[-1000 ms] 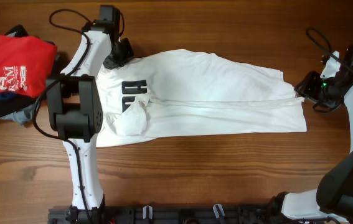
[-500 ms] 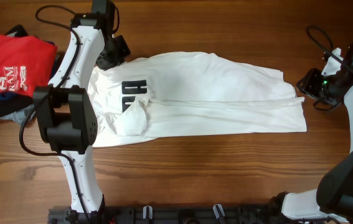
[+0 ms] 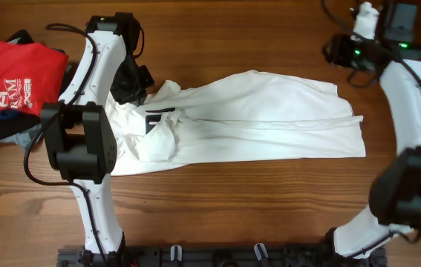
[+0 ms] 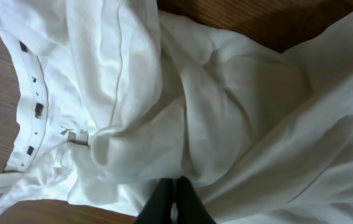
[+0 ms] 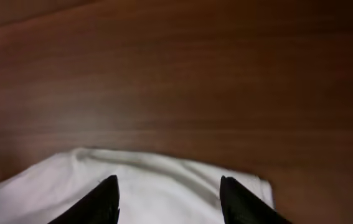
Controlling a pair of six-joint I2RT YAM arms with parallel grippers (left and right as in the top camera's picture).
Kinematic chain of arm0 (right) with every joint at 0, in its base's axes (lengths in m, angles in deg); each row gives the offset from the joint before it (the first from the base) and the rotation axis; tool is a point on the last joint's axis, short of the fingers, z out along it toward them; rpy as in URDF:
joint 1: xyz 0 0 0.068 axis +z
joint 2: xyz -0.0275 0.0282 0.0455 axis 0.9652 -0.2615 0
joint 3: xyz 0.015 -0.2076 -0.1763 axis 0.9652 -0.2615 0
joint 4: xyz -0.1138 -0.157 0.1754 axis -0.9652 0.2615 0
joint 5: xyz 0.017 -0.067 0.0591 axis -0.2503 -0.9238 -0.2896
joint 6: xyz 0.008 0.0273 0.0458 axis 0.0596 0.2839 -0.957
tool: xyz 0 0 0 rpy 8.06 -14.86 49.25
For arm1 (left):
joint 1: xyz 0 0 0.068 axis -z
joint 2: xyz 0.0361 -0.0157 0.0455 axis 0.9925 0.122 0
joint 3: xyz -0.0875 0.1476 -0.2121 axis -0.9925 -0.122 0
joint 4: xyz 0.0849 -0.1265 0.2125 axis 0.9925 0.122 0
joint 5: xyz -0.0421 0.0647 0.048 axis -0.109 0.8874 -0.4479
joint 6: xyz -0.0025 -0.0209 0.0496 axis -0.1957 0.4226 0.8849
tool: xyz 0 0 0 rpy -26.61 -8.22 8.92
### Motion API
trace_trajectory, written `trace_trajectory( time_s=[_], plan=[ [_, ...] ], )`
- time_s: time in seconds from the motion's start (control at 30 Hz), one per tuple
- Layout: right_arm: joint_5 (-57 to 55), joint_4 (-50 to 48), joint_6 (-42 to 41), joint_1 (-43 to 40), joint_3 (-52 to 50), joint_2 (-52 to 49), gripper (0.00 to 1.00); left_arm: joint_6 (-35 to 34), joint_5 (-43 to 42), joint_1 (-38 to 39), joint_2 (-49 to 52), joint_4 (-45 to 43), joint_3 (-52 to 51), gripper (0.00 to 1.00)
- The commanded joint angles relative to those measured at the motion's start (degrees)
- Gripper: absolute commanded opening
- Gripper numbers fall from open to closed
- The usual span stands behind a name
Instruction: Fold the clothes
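Clamps the white trousers (image 3: 269, 119), spread on the counter (image 3: 232, 193) beside a red garment (image 3: 17, 70) lettered "AM", in the left end effector (image 4: 173, 200) and holds the right end effector (image 5: 170, 200) released near their far corner.

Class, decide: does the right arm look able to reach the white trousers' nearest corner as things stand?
Probably yes: the open right pincer faces a corner of the white trousers, with nothing blocking it.
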Motion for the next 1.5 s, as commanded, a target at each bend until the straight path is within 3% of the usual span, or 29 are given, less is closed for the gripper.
trace_trajectory(
  time_s=[0.0, 0.23, 0.4, 0.57, 0.77, 0.87, 0.97, 1.07, 1.2, 1.37, 1.47],
  plan=[
    [0.96, -4.02, -4.76, 3.23, 0.63, -9.16, 0.54, -0.57, 0.96, 0.37, -0.59, -1.73, -0.70, 0.04],
    [0.50, -7.74, -13.16, 4.94, 0.57, -21.22, 0.57, -0.57, 0.98, 1.53, -0.59, -5.88, -6.80, 0.04],
    [-4.24, 3.30, -17.00, 4.92, 0.48, -21.86, 0.57, -0.55, 0.98, 1.70, -0.59, -6.93, -7.78, 0.04],
    [-7.08, 6.73, -16.79, 4.92, 0.48, -21.86, 0.60, -0.55, 0.96, 1.70, -0.59, -7.56, -7.78, 0.04],
    [0.57, 9.33, 1.88, 4.94, 0.48, -21.86, 0.62, -0.55, 0.96, 1.70, -0.59, -7.54, -7.78, 0.04],
    [6.69, 10.78, 9.97, 4.94, 0.48, -21.86, 0.52, -0.57, 0.94, 1.70, -0.59, -7.56, -7.78, 0.04],
    [6.25, 10.54, 9.94, 4.94, 0.48, -21.86, 0.08, -0.57, 0.94, 1.70, -0.59, -7.56, -7.78, 0.04],
    [0.66, 9.33, 4.74, 4.92, 0.48, -21.86, 0.04, -0.57, 0.94, 1.70, -0.59, -7.56, -7.78, 0.04],
    [-17.27, 7.15, -8.35, 4.39, 1.29, -18.23, 0.04, -0.55, 0.96, 1.70, -0.59, -7.56, -7.78, 0.04],
    [-15.50, 6.84, -4.83, 3.98, 4.76, -10.75, 0.06, -0.55, 0.96, 1.70, -0.59, -7.58, -7.78, 0.04],
    [-14.36, 13.81, -2.93, 3.96, 4.68, -10.14, 0.11, -0.55, 0.98, 1.70, -0.59, -7.78, -7.78, 0.04]
  ],
)
